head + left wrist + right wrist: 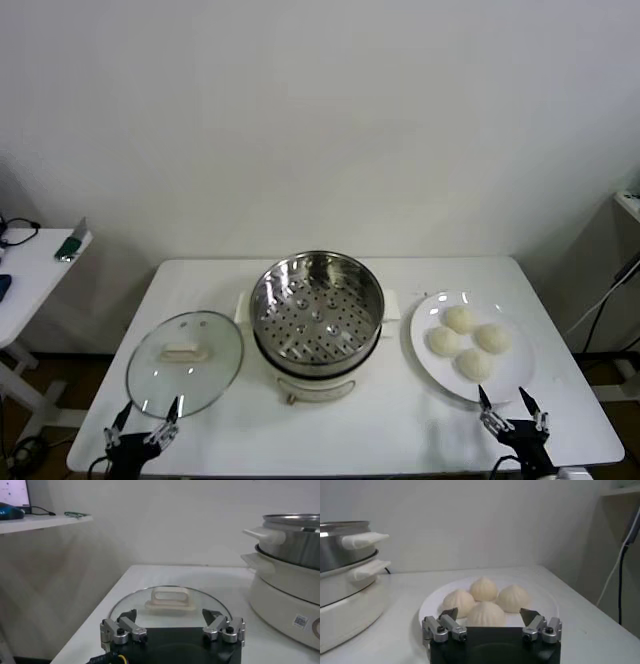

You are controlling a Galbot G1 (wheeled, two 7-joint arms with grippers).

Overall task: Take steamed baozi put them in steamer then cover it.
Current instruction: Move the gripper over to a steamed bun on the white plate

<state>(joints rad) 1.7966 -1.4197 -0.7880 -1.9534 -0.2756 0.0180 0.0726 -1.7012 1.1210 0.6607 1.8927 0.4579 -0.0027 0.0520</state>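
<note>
Steamed baozi (466,341): four, clustered on white plate (428,363), right of empty steamer (316,305). Cover (185,360): flat on table, left. Left gripper (141,423), right gripper (513,407): jaws wide, empty, at near edge. Risk (judged): soft buns touch, so pinching one may dent or drag its neighbour.

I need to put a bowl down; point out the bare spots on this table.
Bare table lies along the front edge, between the left gripper and right gripper, both open, and behind the plate of buns. It is crowded between the lid, steamer and plate.
</note>
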